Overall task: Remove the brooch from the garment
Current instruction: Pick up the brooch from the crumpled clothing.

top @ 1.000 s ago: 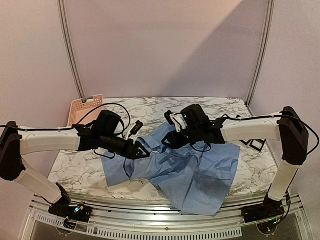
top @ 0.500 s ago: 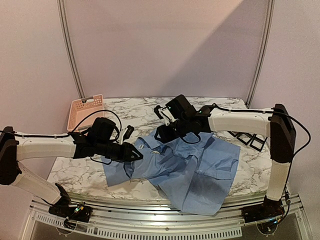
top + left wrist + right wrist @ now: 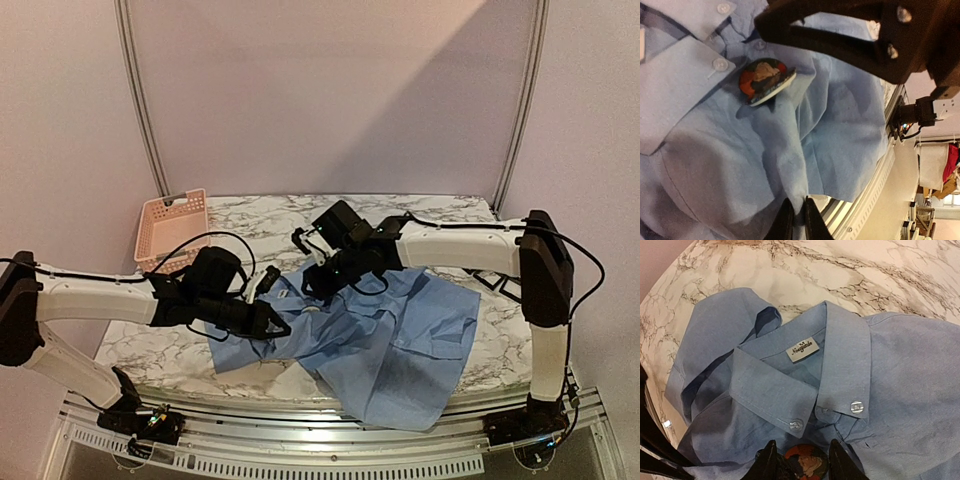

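Shirt (image 3: pixel 400 340) was spread, rumpled, across the bench (image 3: pixel 250 215). The brooch (image 3: pixel 765 80) was pinned just below the collar buttons. A fold of shirt was pinched in the nearly closed left gripper (image 3: pixel 798 202). The right gripper (image 3: pixel 803 447) was held partly open astride the brooch; contact could not be told. A pink basket (image 3: pixel 160 215) was set at the far left corner, apart from the shirt; its contents could not be made out.

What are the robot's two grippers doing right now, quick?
Left gripper: closed, pinching the shirt.
Right gripper: open, straddling the brooch, not holding it.
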Controlling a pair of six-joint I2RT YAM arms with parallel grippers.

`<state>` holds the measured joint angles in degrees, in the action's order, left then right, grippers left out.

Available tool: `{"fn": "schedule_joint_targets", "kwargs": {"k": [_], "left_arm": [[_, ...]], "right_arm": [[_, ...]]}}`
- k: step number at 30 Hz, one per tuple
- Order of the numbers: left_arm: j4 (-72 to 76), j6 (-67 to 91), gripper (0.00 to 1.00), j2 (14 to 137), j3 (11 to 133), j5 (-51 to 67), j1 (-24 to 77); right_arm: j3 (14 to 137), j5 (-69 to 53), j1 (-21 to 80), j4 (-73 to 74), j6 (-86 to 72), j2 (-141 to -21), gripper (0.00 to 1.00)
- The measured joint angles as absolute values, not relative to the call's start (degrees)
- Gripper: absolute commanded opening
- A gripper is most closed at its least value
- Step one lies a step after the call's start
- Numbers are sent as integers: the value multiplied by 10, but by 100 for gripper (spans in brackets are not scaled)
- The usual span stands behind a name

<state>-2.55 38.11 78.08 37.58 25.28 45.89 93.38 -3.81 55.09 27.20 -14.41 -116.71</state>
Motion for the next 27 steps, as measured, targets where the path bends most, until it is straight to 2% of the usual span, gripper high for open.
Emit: {"fn": "schedule_joint_targets", "kwargs": {"k": [27], "left_arm": [[-37, 367, 9, 811, 376, 253, 479]], "right_arm": [[937, -79, 583, 291, -111, -1191, 36]]}}
